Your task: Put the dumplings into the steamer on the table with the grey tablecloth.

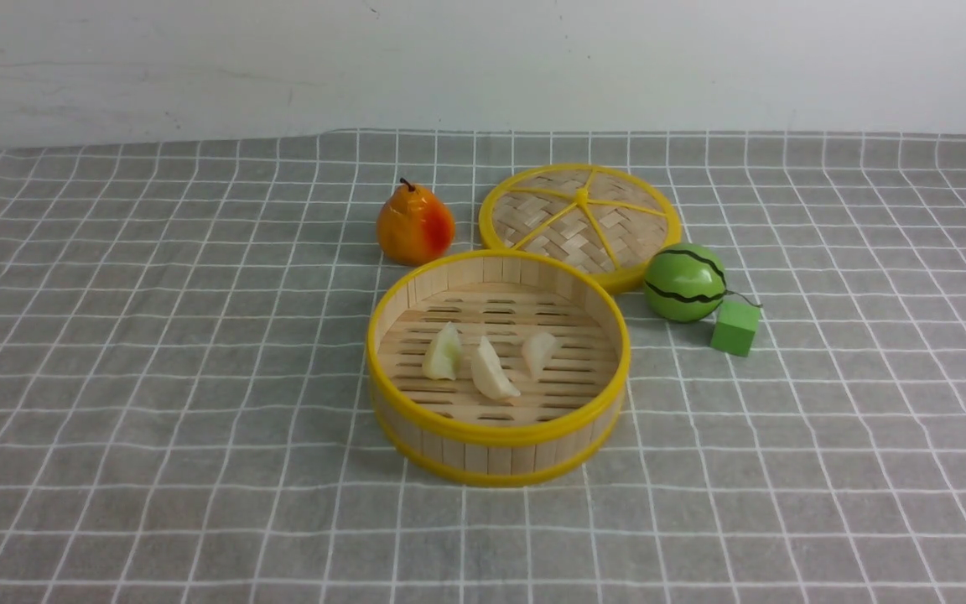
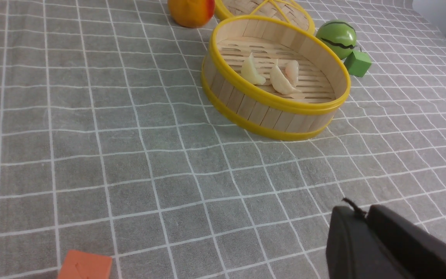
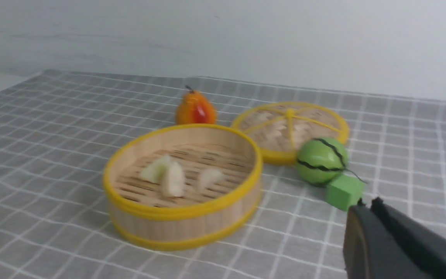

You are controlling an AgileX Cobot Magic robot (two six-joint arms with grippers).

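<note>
Right gripper (image 3: 371, 203) is closed, fingers together, gripping nothing visible; left gripper (image 2: 356, 211) is holding its tips close together, also with nothing visible between them. Nearer side of the grey tablecloth (image 1: 500, 537): lying bare but for an orange-red block, lightly wrinkled. Steamer (image 1: 500, 434): standing upright, uncovered. Dumplings, three (image 1: 491, 369): all lying inside, on the slatted floor. Right of it, a green cube (image 1: 735, 328) is sitting just beside a striped watermelon (image 1: 685, 283). Beyond the steamer, an orange-red pear (image 1: 415, 225) is standing left of the woven lid (image 1: 581, 220), which is lying flat.
</note>
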